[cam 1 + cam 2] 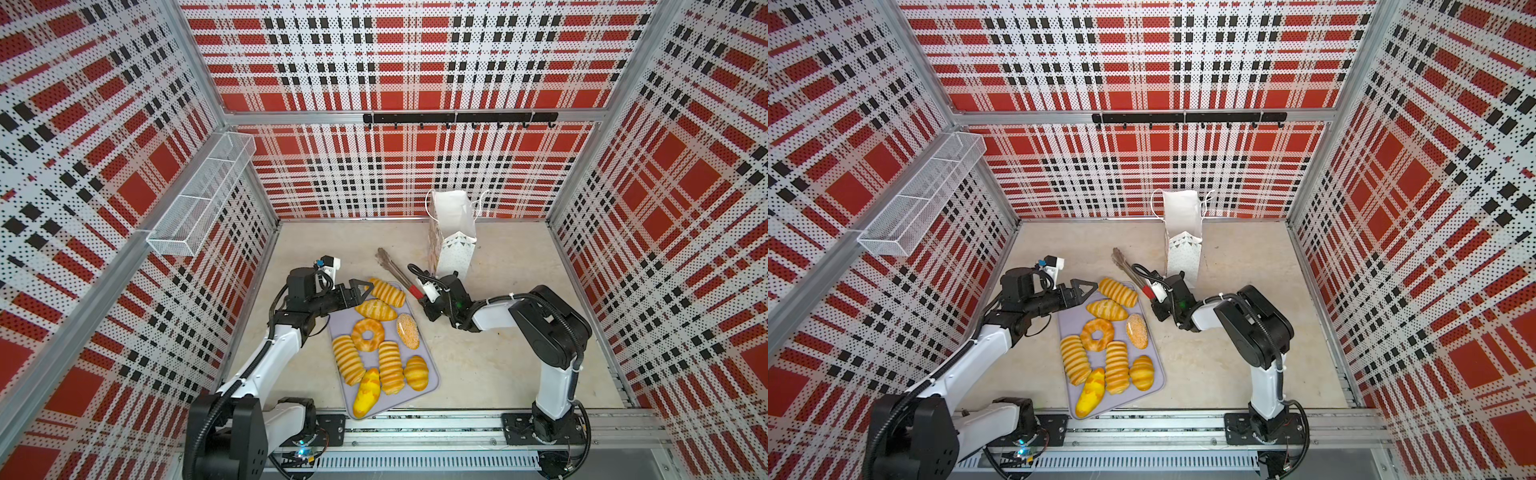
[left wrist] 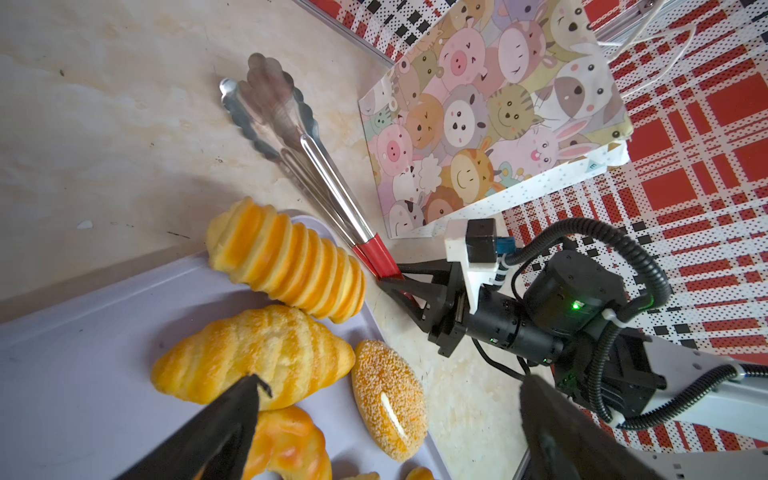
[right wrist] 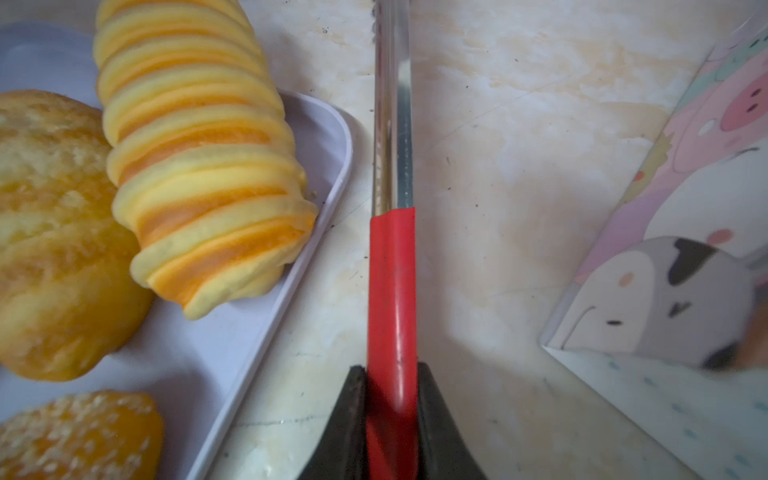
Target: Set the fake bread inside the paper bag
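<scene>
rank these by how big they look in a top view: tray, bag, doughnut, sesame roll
1. tray
2. bag; it stands upright, so its top is nearer the camera and its rank is less sure
3. doughnut
4. sesame roll; longer but narrower than the doughnut, so these two are close

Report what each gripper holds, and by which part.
The right gripper grips the metal tongs by their red handle. The left gripper is open, holding nothing.

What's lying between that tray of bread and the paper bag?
The metal tongs lie there, their red handle clamped in the right pincer; both top views show it.
</scene>
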Motion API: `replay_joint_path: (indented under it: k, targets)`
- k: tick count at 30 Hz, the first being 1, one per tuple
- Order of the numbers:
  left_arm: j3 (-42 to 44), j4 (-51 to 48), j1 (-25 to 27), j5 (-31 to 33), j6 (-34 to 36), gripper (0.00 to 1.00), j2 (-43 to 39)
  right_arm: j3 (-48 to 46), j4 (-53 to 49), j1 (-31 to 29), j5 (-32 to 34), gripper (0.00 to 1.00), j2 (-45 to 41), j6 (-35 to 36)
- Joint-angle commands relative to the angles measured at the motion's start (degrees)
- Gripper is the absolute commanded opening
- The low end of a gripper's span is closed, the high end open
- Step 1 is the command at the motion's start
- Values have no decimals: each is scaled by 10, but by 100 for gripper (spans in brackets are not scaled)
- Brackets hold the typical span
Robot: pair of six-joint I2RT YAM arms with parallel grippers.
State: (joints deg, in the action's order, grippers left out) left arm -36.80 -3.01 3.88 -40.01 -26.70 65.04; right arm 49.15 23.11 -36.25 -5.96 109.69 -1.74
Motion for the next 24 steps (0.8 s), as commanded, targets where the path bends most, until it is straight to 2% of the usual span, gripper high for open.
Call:
replay_joint_path:
  k: [1, 7, 13, 19, 24]
  targets:
    - [1, 17, -2, 8, 1, 100, -21, -20, 6, -2, 0, 13, -28, -15]
    - [-1, 54, 42, 52, -56, 100, -62, -55, 9, -9, 30, 4, -112, -52]
    - [-4, 97, 98, 106, -97, 100, -109, -107, 2, -53, 32, 3, -251, -57]
    - [-19, 139, 141, 120, -103, 100, -117, -119, 21, -71, -29, 3, -358, -100]
    - [-13, 236, 152, 125, -133, 99, -137, -105, 72, -72, -88, 7, -391, -140]
